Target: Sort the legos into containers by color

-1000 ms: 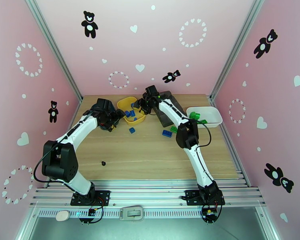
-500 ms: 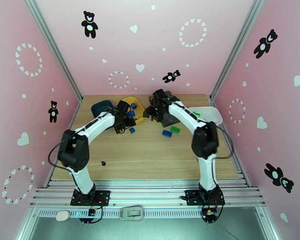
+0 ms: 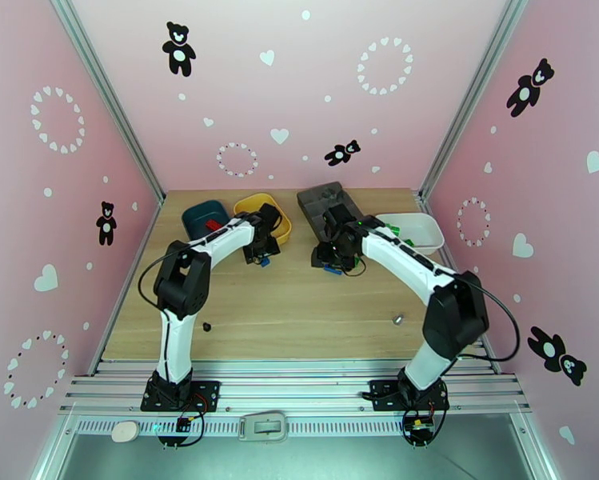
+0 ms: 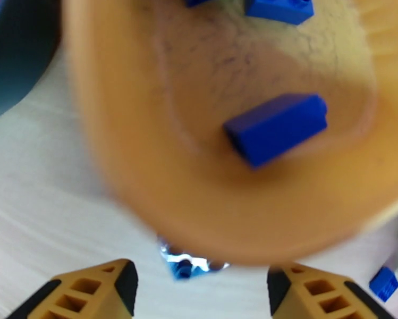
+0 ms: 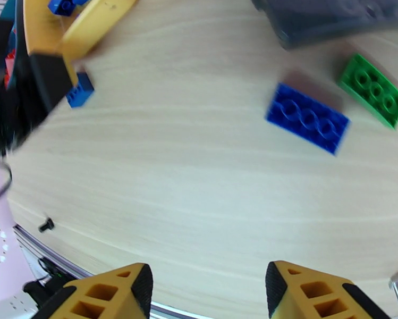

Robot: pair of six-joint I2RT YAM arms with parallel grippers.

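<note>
My left gripper [image 3: 263,251] hangs open at the near rim of the yellow tray [image 3: 281,220], with a small blue lego [image 4: 184,267] on the table just ahead of its fingertips [image 4: 95,287]. Blue legos [image 4: 276,128] lie inside that yellow tray [image 4: 119,155]. The teal tray [image 3: 203,217] to its left holds a red lego [image 3: 213,225]. My right gripper [image 3: 332,260] is open over the table, with a flat blue lego [image 5: 308,118] and a green lego [image 5: 371,90] ahead of it. The white tray [image 3: 421,233] holds green legos [image 3: 393,229].
A dark grey compartment tray [image 3: 325,200] stands at the back, behind the right gripper. A tiny black bit [image 3: 206,326] and a small metal piece [image 3: 396,319] lie on the near table. Pink walls close in three sides.
The left arm swung right from the teal tray to the yellow tray's near rim. The right arm pulled back from the yellow tray and came down by the flat blue lego.
</note>
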